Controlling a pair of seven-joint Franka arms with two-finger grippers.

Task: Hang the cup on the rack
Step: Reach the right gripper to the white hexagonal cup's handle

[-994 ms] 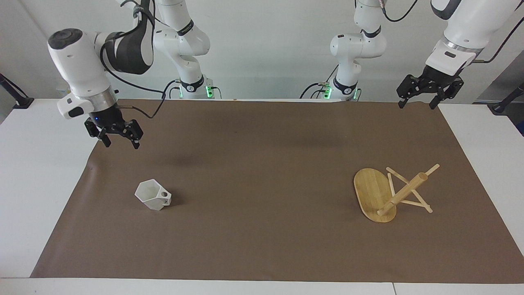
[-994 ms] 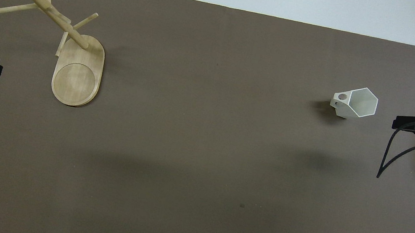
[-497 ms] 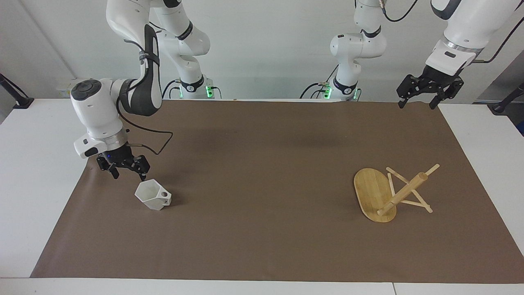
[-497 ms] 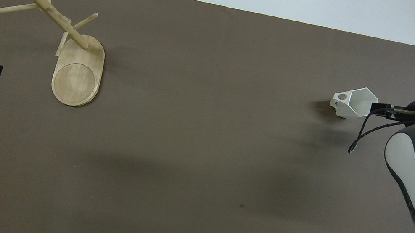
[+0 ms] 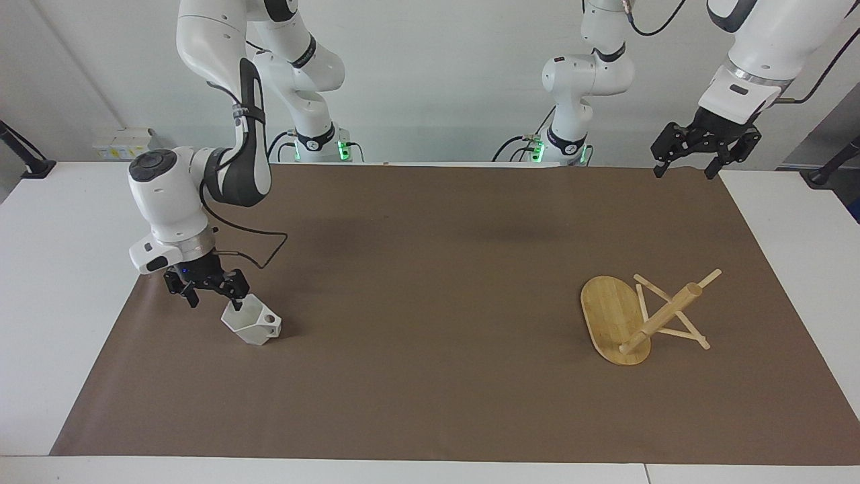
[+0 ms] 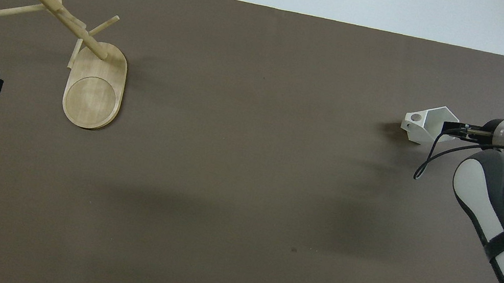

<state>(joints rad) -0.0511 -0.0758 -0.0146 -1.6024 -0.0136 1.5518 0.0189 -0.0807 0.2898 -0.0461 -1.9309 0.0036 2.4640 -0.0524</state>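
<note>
Cup (image 5: 252, 324) (unmarked) sits under right pincer (image 5: 213, 298), fingers spread.

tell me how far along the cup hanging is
Nothing is hung yet. The cup sits on the mat, apart from the rack, which stands upright. In hand: the right gripper is open at the cup's rim. The left gripper waits. Left: grasp, carry, hang.

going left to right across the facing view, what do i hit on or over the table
right tool → cup → rack → left tool
</note>
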